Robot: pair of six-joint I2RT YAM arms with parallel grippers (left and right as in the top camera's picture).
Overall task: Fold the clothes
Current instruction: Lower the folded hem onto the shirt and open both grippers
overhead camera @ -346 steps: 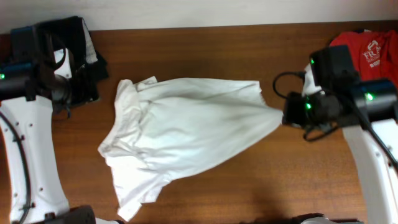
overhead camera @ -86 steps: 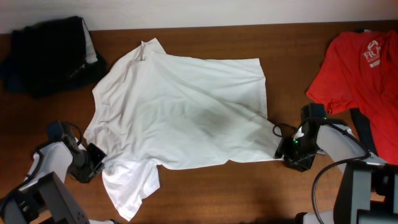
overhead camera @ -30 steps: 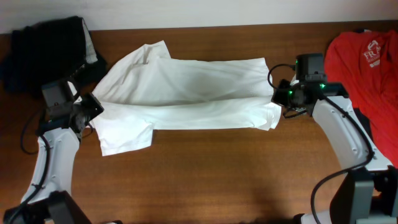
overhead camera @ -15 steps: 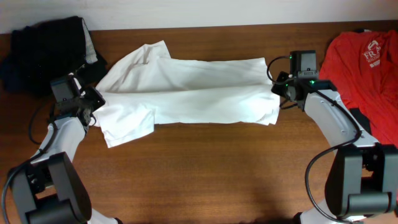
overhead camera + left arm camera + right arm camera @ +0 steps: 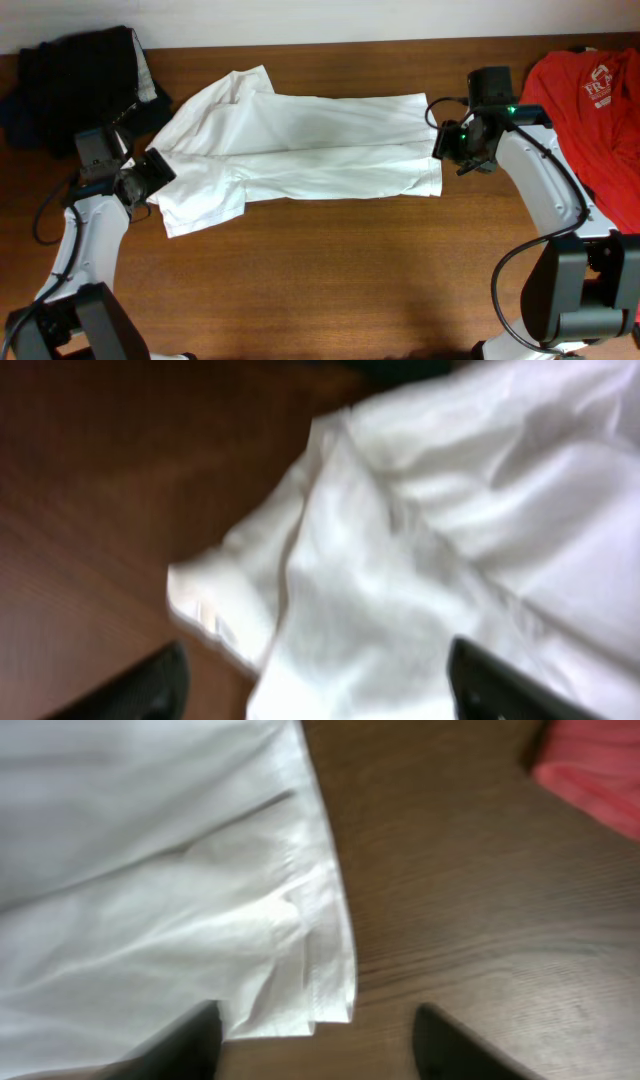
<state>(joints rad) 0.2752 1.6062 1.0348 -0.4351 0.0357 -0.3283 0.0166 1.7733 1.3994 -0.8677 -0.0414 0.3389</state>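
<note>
The white shirt [image 5: 300, 150] lies folded lengthwise into a long band across the wooden table, with one sleeve sticking out at its lower left. My left gripper [image 5: 145, 175] is open at the shirt's left end, its fingers [image 5: 320, 685] spread over the white fabric [image 5: 420, 540]. My right gripper [image 5: 445, 150] is open at the shirt's right end, its fingers [image 5: 315, 1045] spread above the layered hem corner [image 5: 320, 980] without holding it. The green label is hidden.
A red T-shirt with white print [image 5: 590, 100] lies at the right edge, also seen in the right wrist view [image 5: 595, 760]. Dark garments [image 5: 75, 85] are piled at the back left. Bare wood [image 5: 320, 280] fills the front of the table.
Since 2.9 s ago the shirt's near edge was carried back over itself into a narrow band. In the last half second my right gripper let go.
</note>
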